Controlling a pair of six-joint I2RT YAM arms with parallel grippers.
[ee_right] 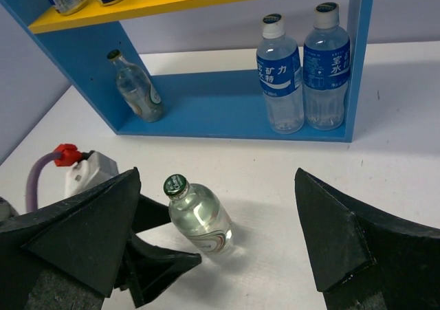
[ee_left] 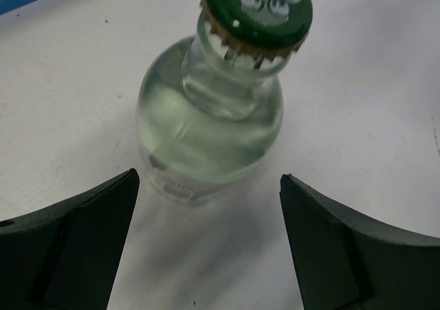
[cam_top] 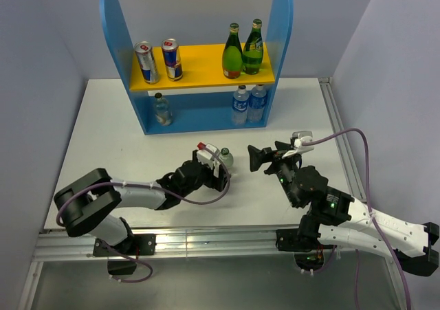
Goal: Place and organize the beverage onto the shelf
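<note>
A small clear glass bottle (cam_top: 225,157) with a green cap stands upright on the white table in front of the shelf (cam_top: 203,66). My left gripper (cam_top: 221,167) is open, its fingers either side of the bottle's near side, not touching it. In the left wrist view the bottle (ee_left: 210,124) sits just beyond the gripper (ee_left: 210,186). My right gripper (cam_top: 261,157) is open and empty just right of the bottle; its wrist view (ee_right: 217,176) shows the bottle (ee_right: 201,217) and the shelf (ee_right: 213,107) behind.
On the yellow top board stand two cans (cam_top: 158,60) at left and two green bottles (cam_top: 243,49) at right. Below stand a clear glass bottle (cam_top: 162,109) at left and two water bottles (cam_top: 249,104) at right. The lower level's middle (ee_right: 206,104) holds nothing.
</note>
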